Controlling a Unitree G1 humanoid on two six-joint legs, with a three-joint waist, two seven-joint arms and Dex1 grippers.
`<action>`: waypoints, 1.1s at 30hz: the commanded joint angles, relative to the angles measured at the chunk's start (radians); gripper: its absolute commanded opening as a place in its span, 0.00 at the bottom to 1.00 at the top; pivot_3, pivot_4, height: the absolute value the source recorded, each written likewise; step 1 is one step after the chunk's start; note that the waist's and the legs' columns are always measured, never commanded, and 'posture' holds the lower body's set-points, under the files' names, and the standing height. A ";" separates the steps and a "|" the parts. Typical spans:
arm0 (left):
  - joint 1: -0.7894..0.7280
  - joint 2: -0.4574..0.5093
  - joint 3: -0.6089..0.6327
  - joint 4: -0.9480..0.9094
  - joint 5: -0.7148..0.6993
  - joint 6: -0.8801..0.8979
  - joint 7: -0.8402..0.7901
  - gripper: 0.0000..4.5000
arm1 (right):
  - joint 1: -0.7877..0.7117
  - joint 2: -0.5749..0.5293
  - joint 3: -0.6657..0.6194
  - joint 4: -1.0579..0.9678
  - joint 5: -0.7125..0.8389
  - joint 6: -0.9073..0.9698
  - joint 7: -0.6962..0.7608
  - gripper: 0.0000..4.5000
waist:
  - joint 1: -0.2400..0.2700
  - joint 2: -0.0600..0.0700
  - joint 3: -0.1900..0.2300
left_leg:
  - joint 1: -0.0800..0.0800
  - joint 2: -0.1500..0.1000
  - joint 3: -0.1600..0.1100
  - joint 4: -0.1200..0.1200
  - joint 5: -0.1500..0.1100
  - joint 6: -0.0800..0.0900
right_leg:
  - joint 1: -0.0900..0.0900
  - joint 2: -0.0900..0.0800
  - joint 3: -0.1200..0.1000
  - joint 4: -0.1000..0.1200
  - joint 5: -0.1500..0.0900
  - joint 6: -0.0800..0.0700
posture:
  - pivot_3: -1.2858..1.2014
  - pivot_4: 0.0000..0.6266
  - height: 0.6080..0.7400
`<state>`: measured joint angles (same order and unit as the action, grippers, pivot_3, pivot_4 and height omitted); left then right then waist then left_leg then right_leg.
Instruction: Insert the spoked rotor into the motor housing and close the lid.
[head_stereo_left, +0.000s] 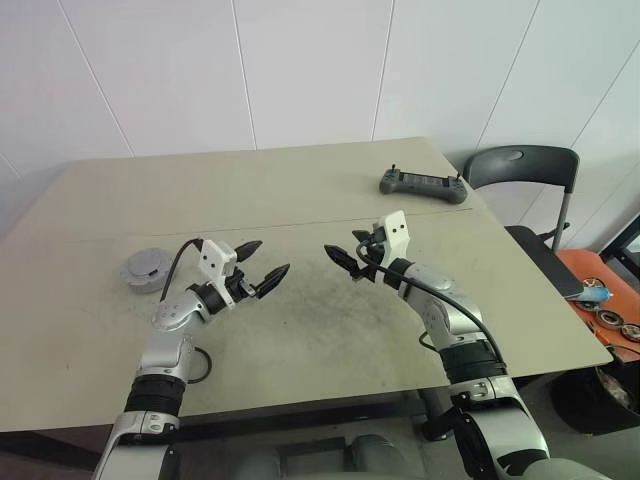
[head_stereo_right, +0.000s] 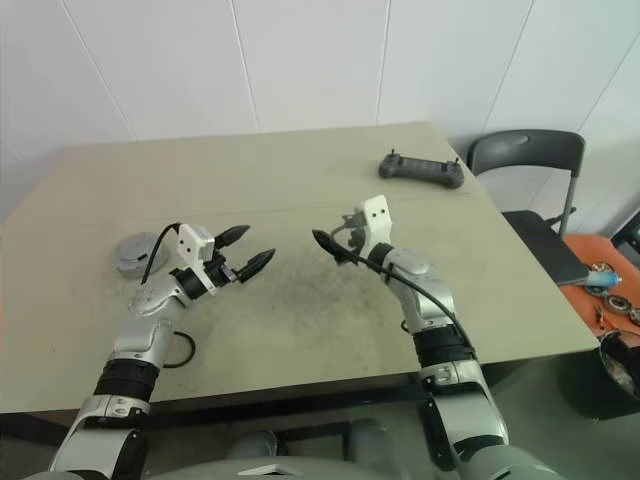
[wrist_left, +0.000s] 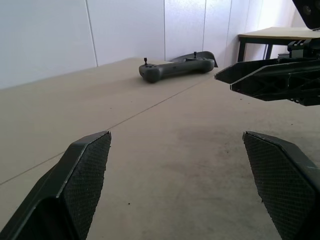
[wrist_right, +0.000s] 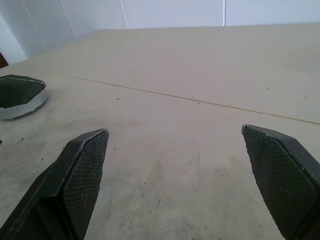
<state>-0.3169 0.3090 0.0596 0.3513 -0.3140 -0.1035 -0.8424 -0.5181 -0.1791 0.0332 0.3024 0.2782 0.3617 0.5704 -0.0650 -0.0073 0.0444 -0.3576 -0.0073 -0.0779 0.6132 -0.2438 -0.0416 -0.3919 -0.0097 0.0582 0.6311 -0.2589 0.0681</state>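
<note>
Left pincer (head_stereo_left: 262, 262) hovering over the tabletop (head_stereo_left: 300, 190) at centre-left of the head view, fingers spread wide, nothing between them. Right pincer (head_stereo_left: 345, 255) at centre of the frame, tips aimed toward the left one, likewise gaping wide and gripping nothing; tips of the two near each other but apart.

Grey round disc with a dark centre, apparently the lid (head_stereo_left: 147, 268), lying flat on the tabletop at the left of the frame, just beyond the left arm; seen again at the left edge of the right wrist view (wrist_right: 20, 96). Cannot tell whether anything sits beneath it.

Dark handheld controller (head_stereo_left: 423, 186) resting at the upper right of the tabletop, well apart from both pincers. Black chair (head_stereo_left: 525, 170) standing past the tabletop's far right corner.
</note>
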 joint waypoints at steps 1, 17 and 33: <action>0.001 -0.002 -0.006 -0.038 0.003 -0.016 0.000 1.00 | -0.016 -0.007 -0.009 -0.025 -0.004 -0.023 0.004 0.99 | 0.000 0.000 0.000 | 0.000 0.000 0.000 0.000 0.000 0.000 | 0.000 0.000 0.000 0.000 0.000 0.000 | 0.52 0.00 1.00; 0.007 0.010 -0.018 -0.056 0.005 -0.009 -0.022 1.00 | 0.011 -0.009 -0.018 -0.054 0.000 -0.020 -0.015 0.99 | -0.001 0.000 0.000 | 0.000 0.000 0.000 0.000 0.000 0.000 | 0.000 0.000 0.000 0.000 0.000 0.000 | 0.52 0.00 1.00; 0.058 0.042 0.000 -0.158 -0.017 0.030 -0.014 1.00 | -0.009 -0.006 -0.012 -0.032 -0.005 -0.024 -0.011 0.99 | -0.002 0.000 0.000 | 0.000 0.000 0.000 0.000 0.000 0.000 | 0.000 0.000 0.000 0.000 0.000 0.000 | 0.52 0.00 1.00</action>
<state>-0.2555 0.3427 0.0440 0.2458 -0.3156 -0.0733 -0.8630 -0.4940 -0.1842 0.0273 0.2960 0.2767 0.3606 0.5562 -0.0670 -0.0071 0.0445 -0.3574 -0.0070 -0.0779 0.6133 -0.2438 -0.0416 -0.3917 -0.0098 0.0583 0.6312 -0.2591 0.0677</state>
